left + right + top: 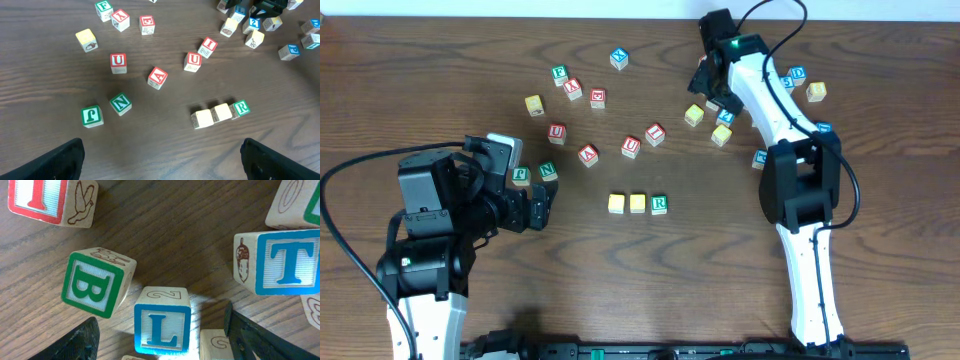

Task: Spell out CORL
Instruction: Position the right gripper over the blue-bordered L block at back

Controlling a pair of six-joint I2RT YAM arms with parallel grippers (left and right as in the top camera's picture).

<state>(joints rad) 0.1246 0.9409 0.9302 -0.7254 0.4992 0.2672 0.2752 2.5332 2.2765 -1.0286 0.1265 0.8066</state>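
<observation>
Three blocks stand in a row, the green R block last. The blue L block lies directly below the right gripper, between its spread fingers; the left gripper, spread and empty, is well apart.

Left hand wide open, close to its base; right arm stretched far forward, right hand open too

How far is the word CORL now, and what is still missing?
Three blocks stand in a row, ending with the green R; the first two letters are unreadable here. The right gripper hangs open around the blue L block, not yet gripping. Left to do: lift L and set it beside R.
</observation>
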